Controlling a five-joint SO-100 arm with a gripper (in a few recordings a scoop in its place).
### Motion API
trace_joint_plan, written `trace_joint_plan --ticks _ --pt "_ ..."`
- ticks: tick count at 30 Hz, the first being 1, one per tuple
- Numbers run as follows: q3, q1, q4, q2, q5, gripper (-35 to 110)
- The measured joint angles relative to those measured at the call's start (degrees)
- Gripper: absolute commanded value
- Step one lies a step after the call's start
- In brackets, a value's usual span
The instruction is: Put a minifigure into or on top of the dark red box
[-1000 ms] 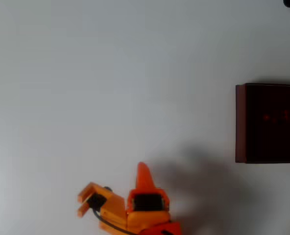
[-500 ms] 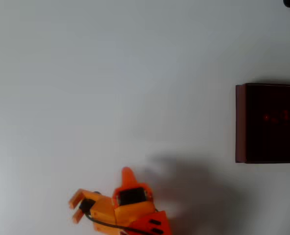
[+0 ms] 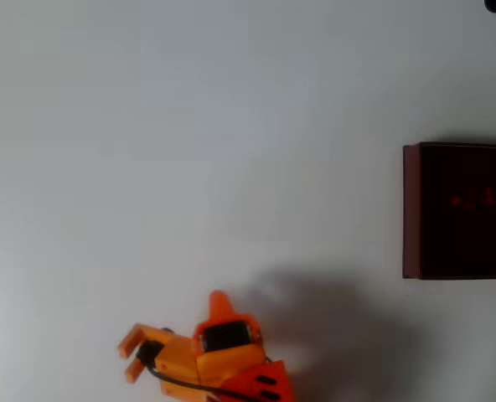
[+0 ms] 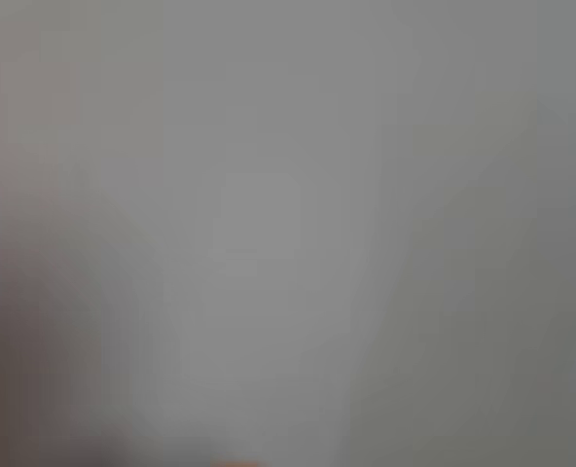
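The orange arm sits low at the bottom edge of the overhead view, and compared with a second ago it has slid left and down the picture, then stopped: between half a second ago and now it hardly shifts at all. The gripper [image 3: 219, 300] shows as one pointed orange tip aimed up the picture; whether its jaws are parted or closed cannot be told from above, and nothing is seen held in it. The wrist view is a grey blur with a dark smear along its left side (no help there).

Over at the right edge sits the dark red box [image 3: 411, 209], open side up, its interior very dark, unmoved across all three overhead pictures. Inside, faint red specks glow near the middle, and these are probably the minifigure [image 3: 456, 201], perhaps with more small red pieces beside it, though they are too dim to make out a shape.

What does that mean? The white table [image 3: 189, 142] between arm and box lies bare, the arm is well apart from the box and has pulled away from it, so my read is that the placing is already done and this is a retreat to rest.
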Motion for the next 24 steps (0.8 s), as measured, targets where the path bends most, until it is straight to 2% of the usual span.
trace_joint_plan --ticks 24 --pt "0.0 0.0 0.0 0.0 0.0 2"
